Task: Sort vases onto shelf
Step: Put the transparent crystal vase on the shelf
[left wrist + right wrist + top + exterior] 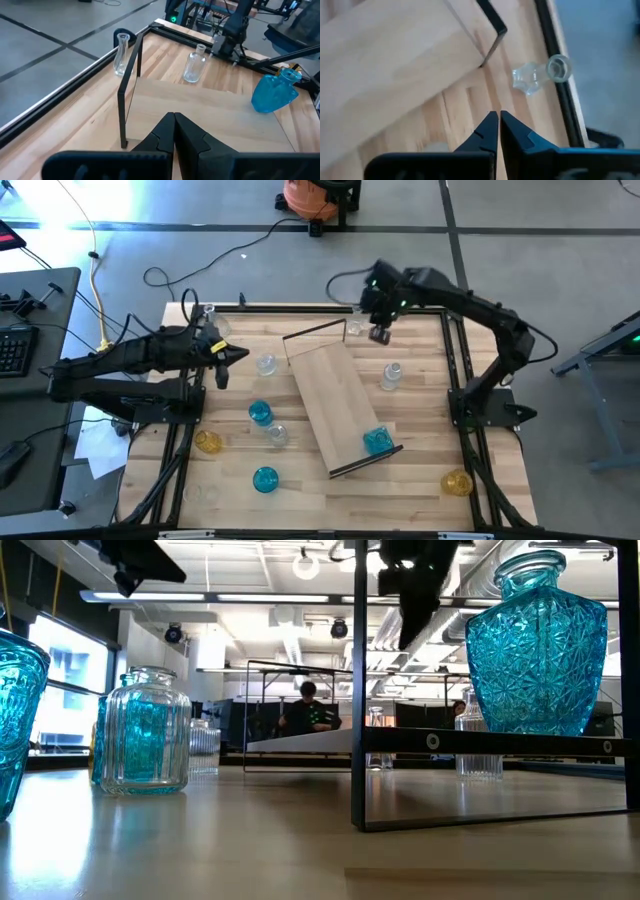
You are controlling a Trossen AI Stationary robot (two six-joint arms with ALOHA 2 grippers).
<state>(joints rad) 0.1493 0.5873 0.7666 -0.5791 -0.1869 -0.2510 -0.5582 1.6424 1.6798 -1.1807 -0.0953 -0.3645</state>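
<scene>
- No brand, label or readable writing shows on any item.
- The long light-wood shelf plank with dark metal end frames [340, 405] lies diagonally at the middle of the pale slatted worktop [400, 480].
- One faceted translucent blue glass vase [377, 441] stands on the shelf, at its near end frame; the rest of the plank is bare.
- Off the shelf: blue round vases [260, 413] and [265, 479] on its left, an amber-yellow vase [456, 481] well to its right near the worktop edge, and a clear narrow-necked vase [392, 375] just right of it.
- A clear vase [540, 75] stands by the shelf's far frame, near the worktop rim.
- Left gripper [238, 356], clenched and empty, hangs left of the shelf.
- Right gripper [379, 335], clenched and empty, hangs beyond the shelf's far end.
- In the low view the blue vase at the left edge is cut off.
</scene>
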